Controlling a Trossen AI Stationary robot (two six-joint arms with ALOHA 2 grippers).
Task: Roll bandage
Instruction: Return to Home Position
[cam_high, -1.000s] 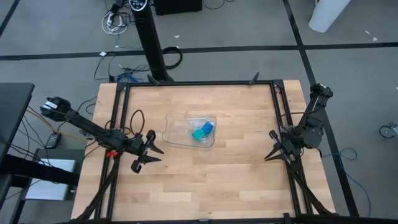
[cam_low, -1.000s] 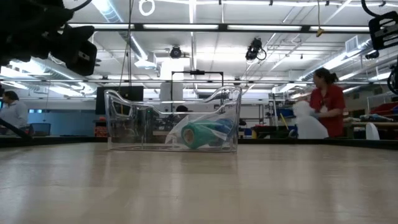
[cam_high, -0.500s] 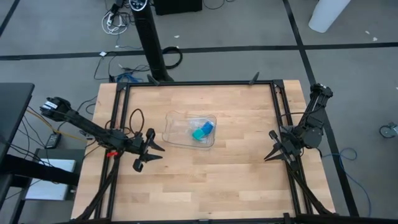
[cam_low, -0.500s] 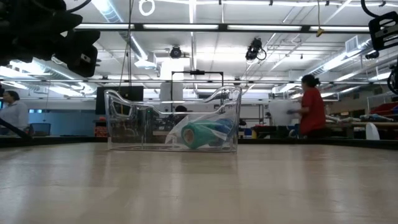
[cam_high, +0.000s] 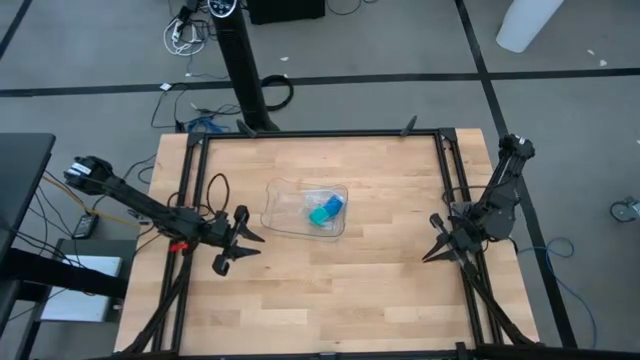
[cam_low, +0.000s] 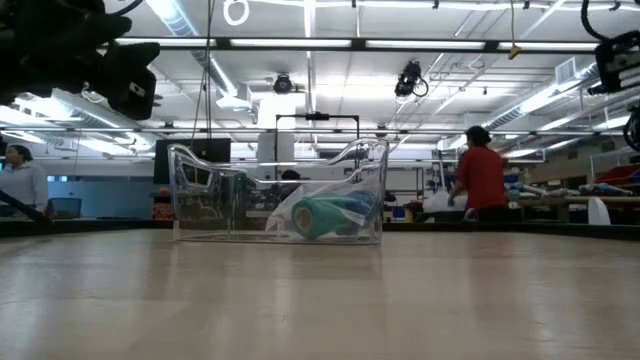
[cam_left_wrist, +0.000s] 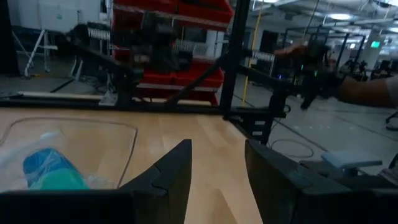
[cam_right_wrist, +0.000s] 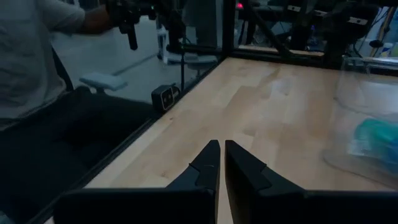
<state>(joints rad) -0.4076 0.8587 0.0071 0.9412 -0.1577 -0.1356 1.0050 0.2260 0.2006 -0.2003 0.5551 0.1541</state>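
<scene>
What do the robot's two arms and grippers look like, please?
The left arm and right arm are slim, dark and jointed; a black cable loops beside a small red part near the left wrist. The left gripper and right gripper each have two dark, pointed fingers.

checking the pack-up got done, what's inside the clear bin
The clear bin holds the blue bandage beside a teal-green roll, with crinkled clear film around them. Whether that film is a closed bag, and anything beneath them, cannot be seen.

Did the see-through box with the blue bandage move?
No. The clear bin sits in the same spot relative to the table's black frame.
</scene>
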